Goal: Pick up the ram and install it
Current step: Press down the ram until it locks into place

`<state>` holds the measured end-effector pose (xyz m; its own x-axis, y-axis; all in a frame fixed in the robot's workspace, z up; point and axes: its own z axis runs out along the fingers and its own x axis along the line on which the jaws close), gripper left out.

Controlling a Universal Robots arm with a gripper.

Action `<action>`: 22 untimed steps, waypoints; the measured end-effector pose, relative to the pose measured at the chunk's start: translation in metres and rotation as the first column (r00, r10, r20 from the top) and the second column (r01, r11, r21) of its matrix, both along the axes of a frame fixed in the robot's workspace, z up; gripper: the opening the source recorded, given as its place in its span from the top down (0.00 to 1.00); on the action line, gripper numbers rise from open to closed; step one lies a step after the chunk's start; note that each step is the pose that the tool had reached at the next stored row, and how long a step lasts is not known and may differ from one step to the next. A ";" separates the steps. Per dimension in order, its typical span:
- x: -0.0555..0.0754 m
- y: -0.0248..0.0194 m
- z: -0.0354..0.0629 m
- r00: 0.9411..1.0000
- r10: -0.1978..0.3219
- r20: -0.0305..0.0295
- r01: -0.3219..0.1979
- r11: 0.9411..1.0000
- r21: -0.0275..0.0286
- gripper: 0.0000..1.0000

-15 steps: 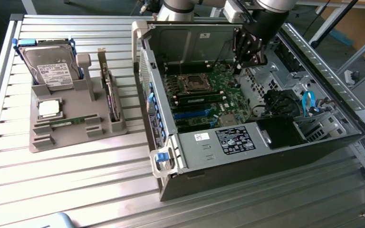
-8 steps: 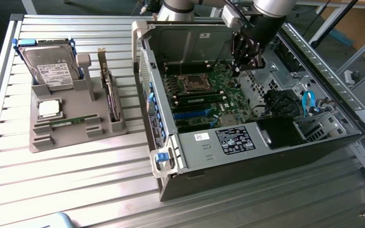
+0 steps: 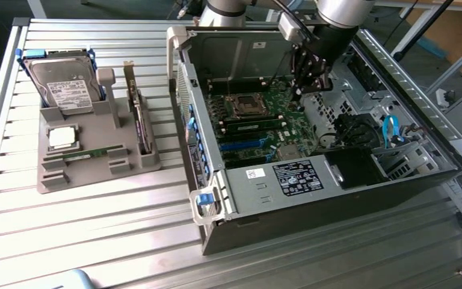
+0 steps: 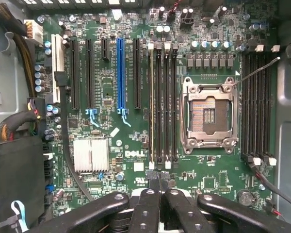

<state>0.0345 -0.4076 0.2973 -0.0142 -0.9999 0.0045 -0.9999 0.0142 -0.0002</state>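
Slatted metal table (image 3: 94,241); ram (image 4: 152,107) seated, long axis along motherboard slots (image 4: 166,107).

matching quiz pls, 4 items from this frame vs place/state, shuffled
1. hard drive
2. processor chip
3. CPU socket
4. gripper

a. shut, above the motherboard inside the case
b. empty, on the motherboard
c. in blue rails, propped at the far end of the grey tray
d. lying flat on the grey tray, silver top up

Pairs: 1-c, 2-d, 3-b, 4-a
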 end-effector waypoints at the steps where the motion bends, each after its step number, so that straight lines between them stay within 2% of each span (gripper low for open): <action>1: 0.000 0.0000 -0.0016 1.000 0.000 0.000 0.000 1.000 0.000 0.90; 12: 0.000 0.0000 -0.0183 1.000 0.000 0.000 0.000 1.000 0.000 0.90; 18: 0.000 0.0000 -0.0240 1.000 0.000 0.000 0.000 1.000 0.000 0.90; 22: 0.000 0.0000 -0.0240 1.000 0.000 0.000 0.000 1.000 0.000 0.90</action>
<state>0.0345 -0.4077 0.2733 -0.0143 -0.9999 0.0047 -0.9999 0.0143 -0.0002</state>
